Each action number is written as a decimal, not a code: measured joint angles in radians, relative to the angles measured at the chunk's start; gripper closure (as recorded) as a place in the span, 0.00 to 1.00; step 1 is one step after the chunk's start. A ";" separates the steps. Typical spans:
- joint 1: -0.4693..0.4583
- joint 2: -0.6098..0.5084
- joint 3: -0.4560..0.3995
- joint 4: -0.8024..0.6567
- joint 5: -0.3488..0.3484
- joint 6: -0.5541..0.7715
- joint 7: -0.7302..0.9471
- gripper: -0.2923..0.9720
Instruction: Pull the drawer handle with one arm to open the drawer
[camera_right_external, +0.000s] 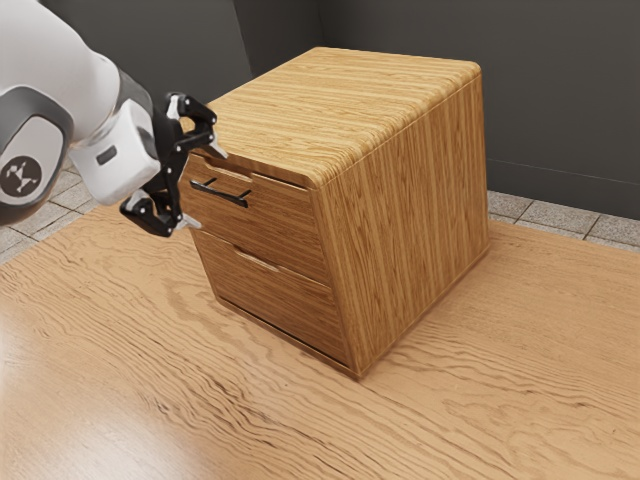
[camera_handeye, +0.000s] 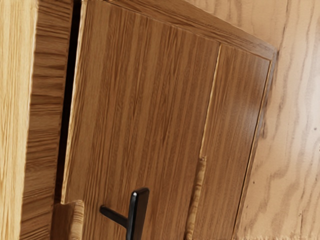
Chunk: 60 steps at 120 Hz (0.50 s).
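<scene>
1. Two-drawer wooden cabinet (camera_right_external: 400, 200); upper drawer (camera_right_external: 275, 220) carries a black bar handle (camera_right_external: 222, 192).
2. Gripper (camera_right_external: 200, 187) spread wide beside the handle's end; gripping nothing.
3. Handle seems rigid, slim, perhaps slick; grasp mid-bar.

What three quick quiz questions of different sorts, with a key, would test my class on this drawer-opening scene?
1. True or false: the gripper is shut on the black bar handle.
2. How many drawer fronts does the wooden cabinet show? A) one B) two C) three
3. Fill in: the black bar handle sits on the ___ drawer.

Key: 1 false, its fingers stand open, one above and one below the handle's end; 2 B; 3 upper drawer.
</scene>
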 joint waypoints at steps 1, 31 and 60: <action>0.000 0.000 0.000 0.000 0.000 0.000 0.005 0.25; 0.000 -0.003 0.004 -0.005 -0.003 0.000 0.129 0.25; 0.001 -0.012 0.064 -0.006 -0.003 -0.003 0.184 0.25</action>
